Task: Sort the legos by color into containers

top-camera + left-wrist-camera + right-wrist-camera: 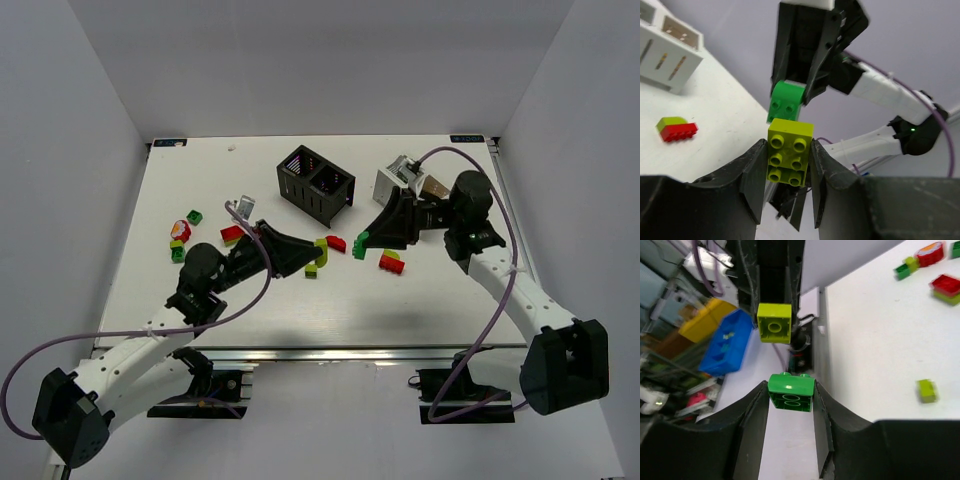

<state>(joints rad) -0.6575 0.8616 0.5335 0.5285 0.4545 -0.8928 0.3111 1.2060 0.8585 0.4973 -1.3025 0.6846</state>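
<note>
- Top external view, left part of the table: loose legos lie here, a red and lime cluster, a green brick and a red-and-green stack.
- Left arm stretches high from the near left corner toward the table's middle.
- Left gripper is clamped tight on a lime brick, whose studs face the left wrist camera.
- Black bin stands behind both grippers, well apart from them.
- Right gripper points at the left one, its jaws closed partway onto a dark green brick. This brick is a short way from the lime one, and they do not touch.
- Red-and-lime stack lies near it on the table.
- Right arm bends in from the near right corner, and its wrist partly hides the white bin.
</note>
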